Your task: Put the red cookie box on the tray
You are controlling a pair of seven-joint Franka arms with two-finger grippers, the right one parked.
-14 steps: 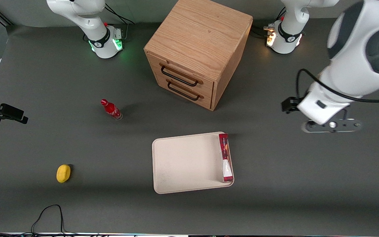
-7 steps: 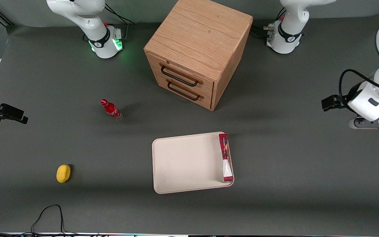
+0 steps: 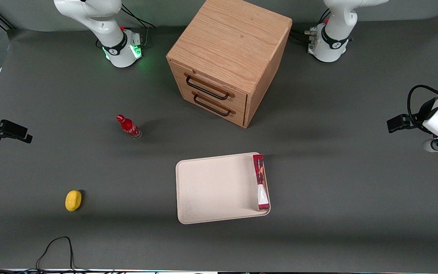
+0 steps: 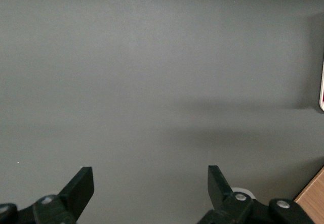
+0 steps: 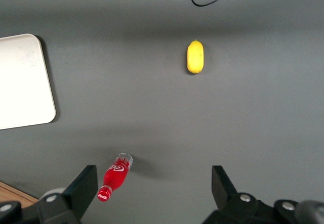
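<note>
Left wrist view shows the gripper (image 4: pixel 148 183) with its two black fingers (image 4: pixel 81 186) spread wide apart and nothing between them, hanging over bare table. From the front, that gripper (image 3: pixel 437 144) sits high at the working arm's end of the table, well apart from everything on it.

A dark grey mat (image 3: pixel 337 198) covers the whole table, matte and plain, with soft shadows across it; a black cable (image 3: pixel 55 247) loops at its near edge.

A wooden two-drawer cabinet (image 3: pixel 228 61) stands farther from the front camera than the tray, both drawers shut. A small red bottle (image 3: pixel 128 126) and a yellow lemon-like object (image 3: pixel 73 200) lie toward the parked arm's end. Nothing stands between the gripper and the tray.

The red cookie box (image 3: pixel 261 182) lies flat on the tray (image 3: pixel 211 190), along the short rim toward the working arm's end. It is a long, thin carton, dark red at one end with a pale wedge-shaped panel at the nearer end.
</note>
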